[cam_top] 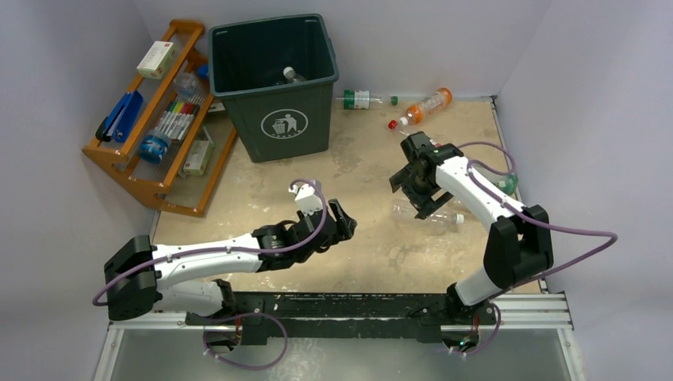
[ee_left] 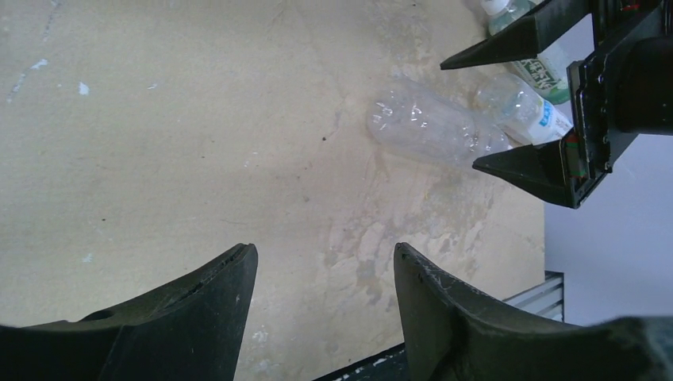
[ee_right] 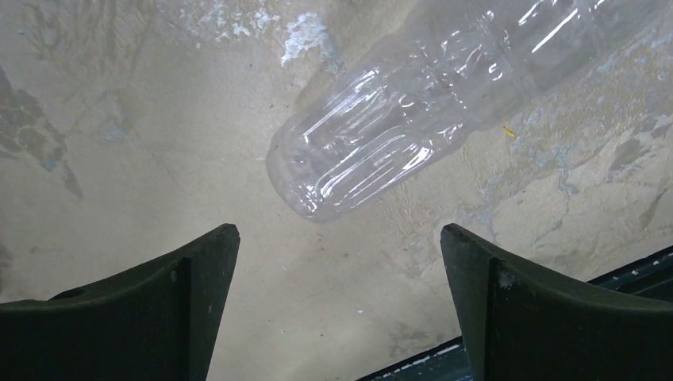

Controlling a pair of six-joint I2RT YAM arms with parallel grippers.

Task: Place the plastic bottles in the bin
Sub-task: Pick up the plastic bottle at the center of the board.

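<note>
Stained table [cam_top: 357, 171] carried the bin [cam_top: 290, 131], an orange bottle [cam_top: 424, 107], a green-labelled bottle [cam_top: 361, 99], a clear bottle [ee_right: 373, 151]; the rack [cam_top: 127, 163] too, seemingly.

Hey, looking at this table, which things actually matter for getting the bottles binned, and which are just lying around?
For the job:
- bin
- clear bottle
- orange bottle
- green-label bottle
- bottle already inside the bin

Just lying about:
- wooden rack
- markers
- white box

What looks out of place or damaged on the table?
Bottles lie on their sides: a clear bottle under the right gripper, an orange bottle and a green-capped bottle at the far edge. The table top looks worn and blotchy.
</note>
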